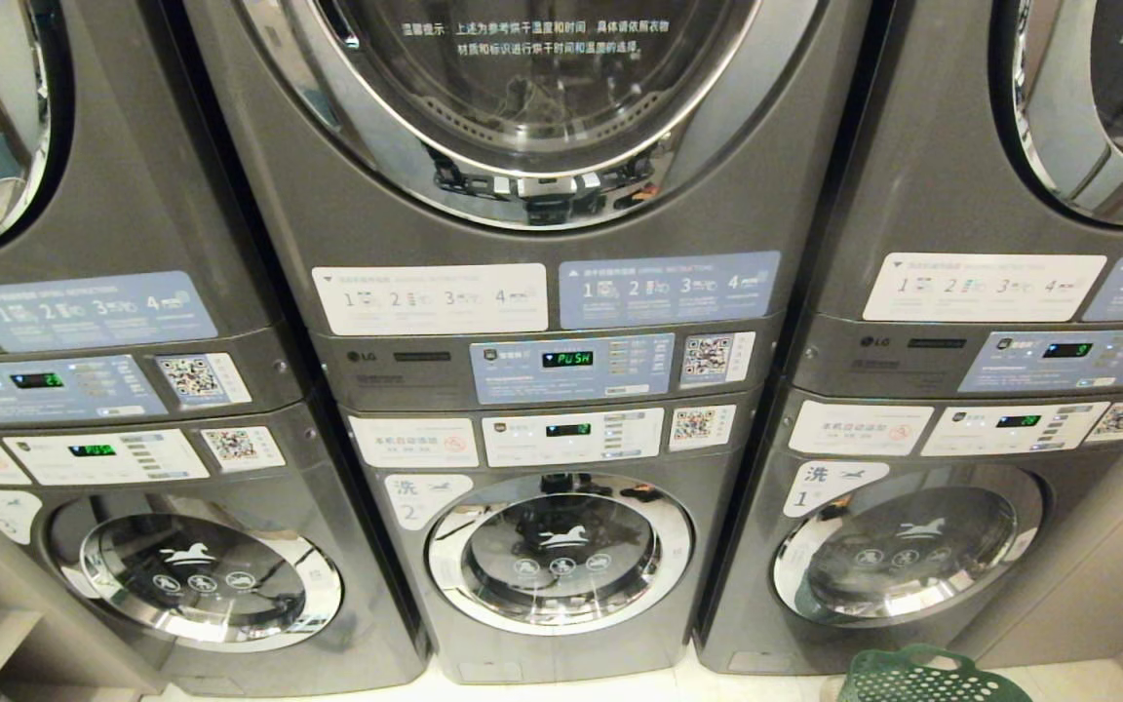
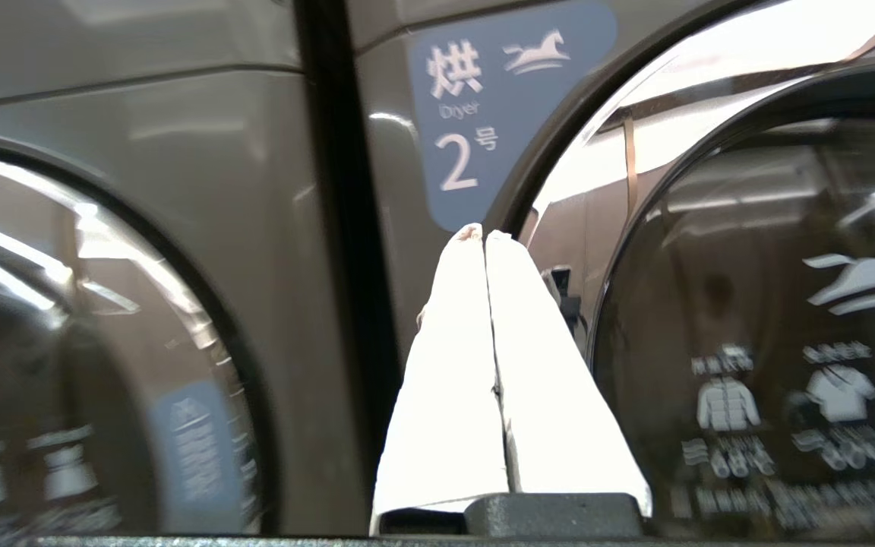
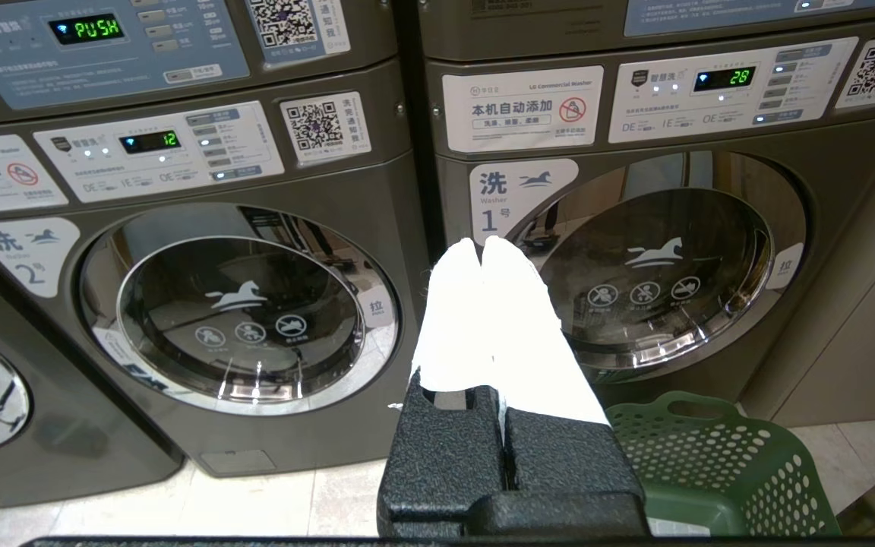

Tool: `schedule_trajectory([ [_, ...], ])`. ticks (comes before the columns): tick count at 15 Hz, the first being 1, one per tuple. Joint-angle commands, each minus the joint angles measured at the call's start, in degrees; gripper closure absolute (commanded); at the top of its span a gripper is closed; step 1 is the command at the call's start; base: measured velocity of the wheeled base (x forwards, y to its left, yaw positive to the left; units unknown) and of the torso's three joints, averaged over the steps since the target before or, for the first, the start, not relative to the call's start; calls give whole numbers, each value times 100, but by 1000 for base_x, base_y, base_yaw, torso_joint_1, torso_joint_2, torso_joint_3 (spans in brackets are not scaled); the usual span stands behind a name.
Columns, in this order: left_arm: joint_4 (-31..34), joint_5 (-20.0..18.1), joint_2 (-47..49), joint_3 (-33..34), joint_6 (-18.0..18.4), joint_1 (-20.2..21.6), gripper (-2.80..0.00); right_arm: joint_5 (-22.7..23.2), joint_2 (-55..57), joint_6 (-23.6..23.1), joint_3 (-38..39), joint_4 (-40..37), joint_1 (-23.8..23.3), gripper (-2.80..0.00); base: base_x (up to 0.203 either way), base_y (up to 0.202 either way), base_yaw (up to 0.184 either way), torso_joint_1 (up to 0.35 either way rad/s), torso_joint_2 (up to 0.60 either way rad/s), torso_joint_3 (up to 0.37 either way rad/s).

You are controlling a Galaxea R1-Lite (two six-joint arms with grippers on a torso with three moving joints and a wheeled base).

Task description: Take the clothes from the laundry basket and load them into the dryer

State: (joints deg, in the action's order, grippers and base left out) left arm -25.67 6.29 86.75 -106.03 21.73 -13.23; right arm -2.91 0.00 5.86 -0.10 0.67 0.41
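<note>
The opening step is in hand: the dryer door (image 2: 756, 304) is not yet open. The left pincer (image 2: 485, 237), fingers pressed together and empty, points at the door's rim beside the blue number-two label (image 2: 483, 114). The right pincer (image 3: 481, 247), also pressed together, hangs idle before the number-one washer, to the left of the green laundry basket (image 3: 718, 463) on the floor. Next it must catch the door's edge and pull.

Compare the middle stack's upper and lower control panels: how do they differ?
The upper control panel is blue and its display reads PUSH; the lower control panel is white and its display shows a number, 12 in the right wrist view. The upper sits under the big dryer door, the lower above the washer door. Both have green displays and a QR sticker beside them.
</note>
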Motion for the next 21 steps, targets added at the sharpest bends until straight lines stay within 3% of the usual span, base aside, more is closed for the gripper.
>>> schedule_trajectory([
  [1, 302, 18, -1187, 670, -14, -9, 0, 1, 9, 2, 1, 3, 2, 0, 0, 0, 0, 0, 0, 0],
  [3, 547, 88, -2024, 2558, -170, -11, 0, 1, 9, 11, 1, 12, 2, 0, 0, 0, 0, 0, 0, 0],
  [7, 950, 263, -4297, 7383, -747, 10, 0, 1, 1, 11, 1, 12, 2, 0, 0, 0, 0, 0, 0, 0],
  [8, 1140, 297, -5090, 8314, -883, 9, 0, 1, 9, 11, 1, 12, 2, 0, 0, 0, 0, 0, 0, 0],
  [10, 1751, 298, -6402, 9484, -1129, -9, 0, 1, 9, 11, 1, 12, 6, 0, 0, 0, 0, 0, 0, 0],
  [12, 2464, -74, -7036, 9934, -1399, -24, 0, 1, 9, 28, 10, 29, 2, 0, 0, 0, 0, 0, 0, 0],
  [13, 2977, -567, -7074, 10140, -1520, -39, 0, 1, 9, 2, -8, -6, 2, 0, 0, 0, 0, 0, 0, 0],
  [14, 3253, -748, -6927, 10228, -1597, -51, 0, 1, 9, 2, -8, -6, 2, 0, 0, 0, 0, 0, 0, 0],
  [15, 3372, -737, -6856, 10259, -1634, 43, 0, 1, 9, -8, -10, -15, 2, 0, 0, 0, 0, 0, 0, 0],
  [18, 3404, -699, -7237, 10271, -1636, 1137, 0, -8, 0, -24, -43, -120, 2, 0, 0, 0, 0, 0, 0, 0],
  [21, 3392, -821, -8391, 10282, -1600, 1309, 0, 1, 0, -40, -26, -96, 2, 0, 0, 0, 0, 0, 0, 0],
])
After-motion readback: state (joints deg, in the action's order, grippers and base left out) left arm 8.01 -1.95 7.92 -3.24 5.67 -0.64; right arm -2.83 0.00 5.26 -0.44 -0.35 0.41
